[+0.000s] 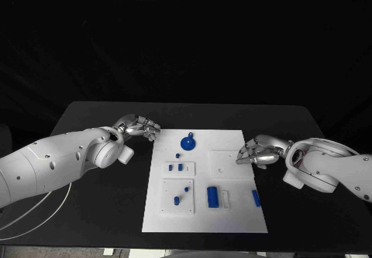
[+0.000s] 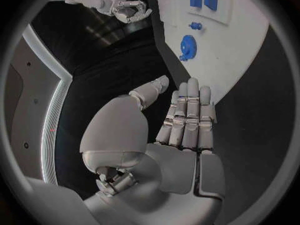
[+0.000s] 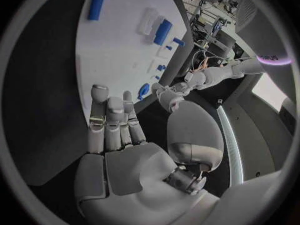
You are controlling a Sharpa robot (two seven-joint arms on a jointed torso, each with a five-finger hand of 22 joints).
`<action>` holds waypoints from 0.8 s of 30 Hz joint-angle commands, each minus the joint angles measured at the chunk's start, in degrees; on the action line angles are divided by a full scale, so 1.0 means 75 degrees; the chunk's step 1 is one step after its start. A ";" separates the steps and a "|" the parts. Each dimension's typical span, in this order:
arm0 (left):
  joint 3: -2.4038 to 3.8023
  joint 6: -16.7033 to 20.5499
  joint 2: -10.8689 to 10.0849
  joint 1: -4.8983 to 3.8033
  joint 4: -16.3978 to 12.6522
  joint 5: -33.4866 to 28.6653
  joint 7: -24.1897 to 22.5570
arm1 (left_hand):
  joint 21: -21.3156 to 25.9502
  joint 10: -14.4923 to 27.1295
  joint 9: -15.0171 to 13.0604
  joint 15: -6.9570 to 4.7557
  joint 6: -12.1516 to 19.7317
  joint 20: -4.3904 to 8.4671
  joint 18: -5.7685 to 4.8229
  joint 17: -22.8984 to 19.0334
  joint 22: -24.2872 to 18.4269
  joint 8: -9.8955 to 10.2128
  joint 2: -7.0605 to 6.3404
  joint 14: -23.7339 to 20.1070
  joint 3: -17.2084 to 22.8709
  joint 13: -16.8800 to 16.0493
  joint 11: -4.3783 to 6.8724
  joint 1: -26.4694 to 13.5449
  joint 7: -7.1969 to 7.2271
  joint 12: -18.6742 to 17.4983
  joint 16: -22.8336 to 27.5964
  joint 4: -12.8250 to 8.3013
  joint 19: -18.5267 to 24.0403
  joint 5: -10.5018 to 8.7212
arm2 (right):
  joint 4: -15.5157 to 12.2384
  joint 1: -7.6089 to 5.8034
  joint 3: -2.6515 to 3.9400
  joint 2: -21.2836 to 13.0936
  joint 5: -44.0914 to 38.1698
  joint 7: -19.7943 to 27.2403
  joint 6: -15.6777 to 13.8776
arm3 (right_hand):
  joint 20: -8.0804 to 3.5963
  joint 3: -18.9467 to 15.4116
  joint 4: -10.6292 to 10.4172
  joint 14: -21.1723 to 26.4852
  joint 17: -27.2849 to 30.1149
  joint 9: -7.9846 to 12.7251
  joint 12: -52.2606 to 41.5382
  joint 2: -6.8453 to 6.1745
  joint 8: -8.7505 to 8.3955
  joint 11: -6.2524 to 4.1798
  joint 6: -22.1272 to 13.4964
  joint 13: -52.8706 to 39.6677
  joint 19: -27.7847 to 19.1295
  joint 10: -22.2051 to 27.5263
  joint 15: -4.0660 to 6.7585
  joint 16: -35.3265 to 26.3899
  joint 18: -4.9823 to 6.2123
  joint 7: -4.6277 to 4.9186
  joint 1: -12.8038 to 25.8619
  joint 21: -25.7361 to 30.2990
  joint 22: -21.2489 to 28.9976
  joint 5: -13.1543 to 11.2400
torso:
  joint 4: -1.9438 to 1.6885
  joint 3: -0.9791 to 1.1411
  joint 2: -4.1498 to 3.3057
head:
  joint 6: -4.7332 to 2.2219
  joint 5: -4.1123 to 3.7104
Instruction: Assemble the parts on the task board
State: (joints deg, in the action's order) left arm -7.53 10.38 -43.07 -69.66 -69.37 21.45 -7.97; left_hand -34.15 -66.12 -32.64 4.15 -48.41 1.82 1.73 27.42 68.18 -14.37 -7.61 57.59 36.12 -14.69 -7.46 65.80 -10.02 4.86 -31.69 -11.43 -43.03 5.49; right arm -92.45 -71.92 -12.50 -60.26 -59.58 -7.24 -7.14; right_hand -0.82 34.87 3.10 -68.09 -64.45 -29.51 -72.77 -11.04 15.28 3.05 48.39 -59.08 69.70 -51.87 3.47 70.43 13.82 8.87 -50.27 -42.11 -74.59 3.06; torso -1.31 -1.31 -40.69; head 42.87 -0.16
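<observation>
A flat, matte white task board (image 1: 233, 215) is laid at the centre of the black table (image 1: 93, 215). Smooth blue plastic parts are spread on it: a round toothed gear (image 1: 188, 143) at 12 o'clock, a cylinder (image 1: 212, 196) and a slim bar (image 1: 256, 198) toward 5 o'clock. The silver left hand (image 1: 140, 129) is held empty, fingers apart, off the board at 10 o'clock; the right hand (image 1: 259, 152), likewise empty and spread, is seen over the 3 o'clock edge.
</observation>
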 commanded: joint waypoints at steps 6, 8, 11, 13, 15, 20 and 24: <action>0.0006 -0.0012 -0.0006 -0.0003 -0.0021 -0.0042 -0.0169 | 0.0034 0.0005 0.0010 0.0002 0.0040 -0.0039 0.0151 0.0035 0.0018 -0.0038 -0.0030 0.0073 -0.0019 0.0002 0.0012 -0.0048 -0.0004 -0.0029 0.0062 0.0079 -0.0016 -0.0044 | 0.0032 -0.0165 -0.0014 -0.0257 0.0222 -0.2785 0.1875 | -0.0086 -0.0541 -0.0077 -0.0156 -0.0003 -0.0196 0.0005 0.0330 0.0304 -0.0248 0.0515 0.0071 0.0087 -0.0159 0.0204 0.0015 0.0158 -0.0179 0.0331 -0.0044 -0.0071 -0.0034 | 0.0016 0.0007 -0.0003 | -0.0032 -0.0154; 0.0006 -0.0012 -0.0001 -0.0003 -0.0013 -0.0042 -0.0171 | 0.0035 0.0005 0.0011 0.0001 0.0041 -0.0039 0.0151 0.0037 0.0019 -0.0039 -0.0031 0.0074 -0.0020 0.0002 0.0012 -0.0049 -0.0004 -0.0029 0.0064 0.0079 -0.0016 -0.0044 | 0.0007 -0.0166 -0.0015 -0.0319 0.0204 -0.2985 0.2033 | -0.0081 -0.0589 -0.0066 -0.0181 -0.0005 -0.0226 0.0003 0.0345 0.0341 -0.0271 0.0578 0.0080 0.0108 -0.0187 0.0225 0.0023 0.0158 -0.0203 0.0340 -0.0056 -0.0080 -0.0036 | 0.0014 0.0006 -0.0004 | -0.0036 -0.0174; 0.0006 -0.0023 -0.0006 -0.0003 -0.0011 -0.0042 -0.0173 | 0.0035 0.0005 0.0011 0.0001 0.0041 -0.0039 0.0151 0.0040 0.0020 -0.0039 -0.0031 0.0074 -0.0021 0.0002 0.0013 -0.0051 -0.0003 -0.0029 0.0066 0.0081 -0.0016 -0.0044 | -0.0056 -0.0167 -0.0016 -0.0353 0.0025 -0.3372 0.2685 | -0.0102 -0.0680 -0.0025 -0.0303 -0.0006 -0.0298 -0.0018 0.0378 0.0418 -0.0339 0.0716 0.0098 0.0218 -0.0316 0.0292 0.0056 0.0158 -0.0273 0.0338 -0.0113 -0.0104 -0.0033 | 0.0002 0.0009 -0.0004 | -0.0026 -0.0187; 0.0005 -0.0013 0.0004 -0.0003 -0.0005 -0.0042 -0.0173 | 0.0036 0.0005 0.0011 0.0001 0.0040 -0.0038 0.0152 0.0041 0.0021 -0.0040 -0.0030 0.0074 -0.0021 0.0002 0.0013 -0.0051 -0.0003 -0.0029 0.0066 0.0081 -0.0017 -0.0045 | -0.0083 -0.0167 -0.0017 -0.0354 0.0035 -0.3539 0.2909 | -0.0120 -0.0755 -0.0073 -0.0432 0.0006 -0.0341 -0.0023 0.0409 0.0471 -0.0391 0.0826 0.0115 0.0340 -0.0444 0.0339 0.0069 0.0158 -0.0324 0.0434 -0.0162 -0.0110 -0.0037 | 0.0001 0.0014 -0.0002 | -0.0019 -0.0183; 0.0005 -0.0030 0.0005 -0.0003 -0.0007 -0.0042 -0.0175 | 0.0037 0.0004 0.0011 0.0000 0.0039 -0.0037 0.0153 0.0045 0.0023 -0.0042 -0.0027 0.0075 -0.0020 0.0001 0.0014 -0.0047 -0.0002 -0.0028 0.0069 0.0079 -0.0017 -0.0044 | -0.0125 -0.0167 -0.0019 -0.0342 0.0035 -0.3591 0.3051 | -0.0153 -0.0840 -0.0135 -0.0563 -0.0042 -0.0332 -0.0007 0.0443 0.0427 -0.0405 0.0779 0.0136 0.0434 -0.0557 0.0359 0.0102 0.0158 -0.0333 0.0561 -0.0183 -0.0099 -0.0035 | -0.0001 0.0012 0.0001 | -0.0005 -0.0197; 0.0005 -0.0031 0.0002 -0.0003 0.0010 -0.0042 -0.0173 | 0.0039 0.0005 0.0011 -0.0001 0.0038 -0.0036 0.0154 0.0049 0.0025 -0.0043 -0.0027 0.0076 -0.0019 0.0001 0.0015 -0.0043 -0.0002 -0.0029 0.0072 0.0077 -0.0017 -0.0043 | -0.0308 -0.0167 -0.0023 -0.0391 -0.0249 -0.3624 0.3008 | -0.0166 -0.0986 -0.0158 -0.0655 -0.0078 -0.0322 0.0031 0.0511 0.0373 -0.0393 0.0746 0.0148 0.0464 -0.0665 0.0342 0.0084 0.0158 -0.0321 0.0700 -0.0170 -0.0089 -0.0034 | -0.0003 0.0005 -0.0007 | -0.0008 -0.0232; 0.0005 -0.0020 -0.0026 -0.0003 0.0003 -0.0042 -0.0175 | 0.0040 0.0006 0.0011 -0.0002 0.0037 -0.0035 0.0154 0.0053 0.0027 -0.0044 -0.0027 0.0078 -0.0019 0.0001 0.0015 -0.0042 -0.0001 -0.0029 0.0074 0.0076 -0.0017 -0.0043 | -0.0408 -0.0166 -0.0052 -0.0402 -0.0306 -0.3621 0.2819 | -0.0165 -0.1017 -0.0161 -0.0682 -0.0097 -0.0329 0.0037 0.0530 0.0380 -0.0403 0.0785 0.0143 0.0471 -0.0700 0.0350 0.0081 0.0158 -0.0331 0.0729 -0.0167 -0.0089 -0.0034 | -0.0005 -0.0009 -0.0007 | 0.0012 -0.0271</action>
State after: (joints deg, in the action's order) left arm -7.53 10.36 -43.21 -69.66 -69.23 21.45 -8.45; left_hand -34.15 -66.12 -32.64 4.15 -48.41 1.73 1.73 27.74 68.29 -14.37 -7.61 57.59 35.90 -14.69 -7.46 65.80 -10.02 4.86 -31.46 -11.21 -43.11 5.49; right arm -95.10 -73.19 -12.85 -63.27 -60.11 -32.81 12.73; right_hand -2.03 27.59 1.90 -72.87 -65.13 -31.93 -72.71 -6.99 18.19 0.09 53.98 -58.01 72.81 -56.83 6.22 71.10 13.28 6.45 -45.31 -43.20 -74.94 3.06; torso -1.33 -1.29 -40.72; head 42.84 -1.99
